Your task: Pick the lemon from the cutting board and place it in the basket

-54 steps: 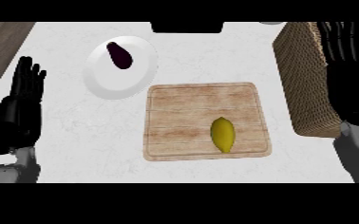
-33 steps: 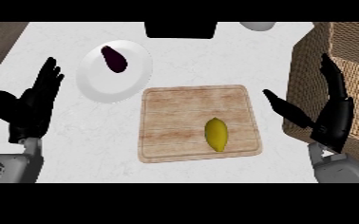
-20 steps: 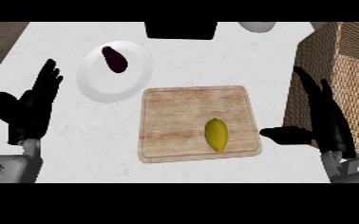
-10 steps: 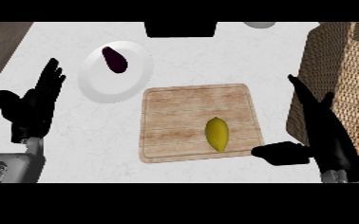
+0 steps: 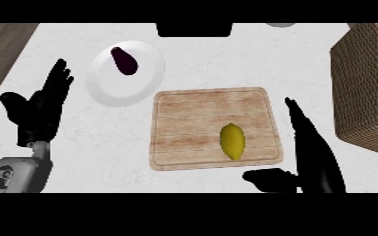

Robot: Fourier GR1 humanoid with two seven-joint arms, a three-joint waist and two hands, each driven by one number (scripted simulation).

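You are at the reach: your right hand (image 5: 314, 150) is spread open, holding nothing, and the lemon (image 5: 232, 141) lies just to its left on the cutting board (image 5: 188, 122). Next, swing left over it and curl round it; the basket (image 5: 360, 80) waits to the hand's right.

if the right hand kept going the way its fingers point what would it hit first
Likely nothing: the right hand points up the view, slightly left, along the bare counter between the board and the basket, missing the lemon to its left. Height is unclear.
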